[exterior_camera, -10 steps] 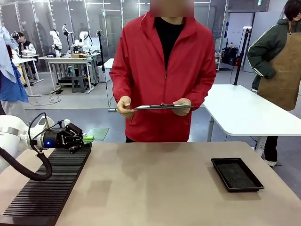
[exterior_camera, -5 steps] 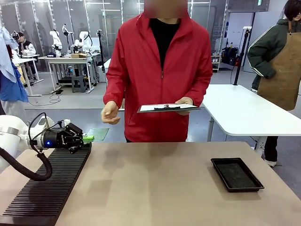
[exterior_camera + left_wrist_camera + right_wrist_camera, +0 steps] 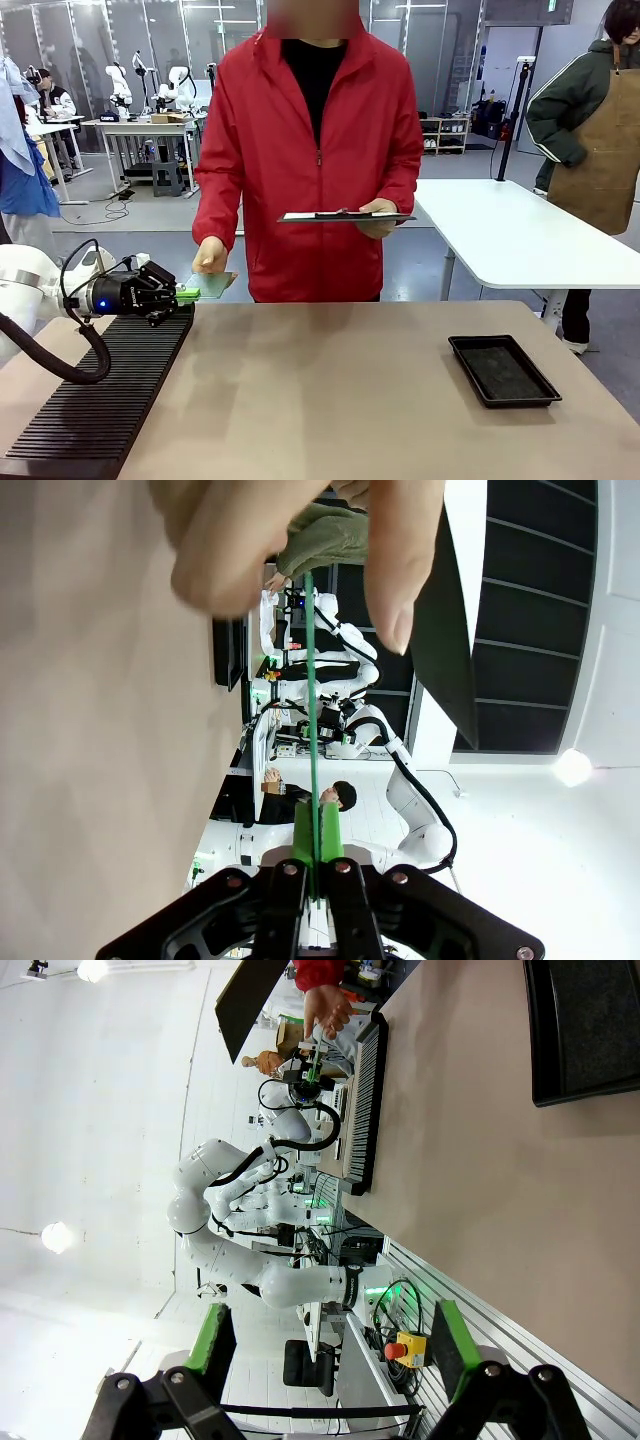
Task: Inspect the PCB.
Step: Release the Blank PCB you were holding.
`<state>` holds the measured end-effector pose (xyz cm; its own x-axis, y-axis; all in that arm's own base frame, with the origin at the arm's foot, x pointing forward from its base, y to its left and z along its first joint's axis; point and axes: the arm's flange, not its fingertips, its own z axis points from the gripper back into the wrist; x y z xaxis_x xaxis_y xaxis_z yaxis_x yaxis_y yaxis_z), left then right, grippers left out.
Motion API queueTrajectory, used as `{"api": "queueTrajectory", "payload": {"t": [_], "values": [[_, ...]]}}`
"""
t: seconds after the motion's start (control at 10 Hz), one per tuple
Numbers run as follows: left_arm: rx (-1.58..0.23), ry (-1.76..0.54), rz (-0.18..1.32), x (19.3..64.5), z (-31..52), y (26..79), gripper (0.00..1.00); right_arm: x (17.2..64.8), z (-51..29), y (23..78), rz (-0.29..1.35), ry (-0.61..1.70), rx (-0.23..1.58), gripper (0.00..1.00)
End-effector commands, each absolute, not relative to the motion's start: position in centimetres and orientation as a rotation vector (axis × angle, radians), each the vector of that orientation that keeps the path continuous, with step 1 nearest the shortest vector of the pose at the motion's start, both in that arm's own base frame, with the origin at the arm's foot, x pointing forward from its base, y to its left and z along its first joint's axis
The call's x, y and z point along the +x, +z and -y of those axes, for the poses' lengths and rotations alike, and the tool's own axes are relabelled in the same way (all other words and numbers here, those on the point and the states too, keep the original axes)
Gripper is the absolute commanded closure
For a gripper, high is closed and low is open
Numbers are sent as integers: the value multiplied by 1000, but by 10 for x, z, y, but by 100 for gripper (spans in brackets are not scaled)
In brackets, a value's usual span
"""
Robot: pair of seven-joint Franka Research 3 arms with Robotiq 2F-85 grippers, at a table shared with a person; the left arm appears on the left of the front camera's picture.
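A: Brown table (image 3: pixel 330 400) up front, busy lab floor behind. Spotting the PCB (image 3: pixel 214 283) anywhere?

B: Just past the table's far left corner, up in the air, lying near flat. Clamped at one short edge by the left gripper (image 3: pixel 188 293), green pads closed tight on it.

A: And the other end?

B: Pinched between finger and thumb of the person's hand (image 3: pixel 210 256). From the left wrist, seen edge-on as a thin green line running from the pads up into those fingertips (image 3: pixel 405 575).

A: Why held out beyond the edge like that?

B: Likely for handing across: within reach from the far side, both faces free for looking over.

A: Clipboard (image 3: pixel 345 216)?

B: Level in the person's other hand, probably for noting the check.

A: Right gripper (image 3: pixel 330 1350)?

B: Jaws wide apart, nothing between, well back from the table. No part in this step, by the look of it.

A: Black tray (image 3: pixel 503 370)?

B: Near the right edge, well apart from the board. Slotted rack (image 3: pixel 100 400) under the left arm, perhaps the board's home.

A: Risk?

B: Two grips on one thin board. Danger of flexing if tugged before release.
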<state>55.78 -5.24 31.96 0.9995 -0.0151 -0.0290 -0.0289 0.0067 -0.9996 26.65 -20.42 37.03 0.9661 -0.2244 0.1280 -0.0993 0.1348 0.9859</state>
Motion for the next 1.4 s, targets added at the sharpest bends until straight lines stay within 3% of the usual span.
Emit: {"api": "queueTrajectory", "payload": {"t": [0.0, 1.3], "values": [[-1559, 5, -41, 557, 53, 319, 97, 264, 204, 370, 271, -87, 1442, 0], [-1559, 5, -41, 557, 53, 319, 97, 264, 204, 370, 271, -87, 1442, 0]]}}
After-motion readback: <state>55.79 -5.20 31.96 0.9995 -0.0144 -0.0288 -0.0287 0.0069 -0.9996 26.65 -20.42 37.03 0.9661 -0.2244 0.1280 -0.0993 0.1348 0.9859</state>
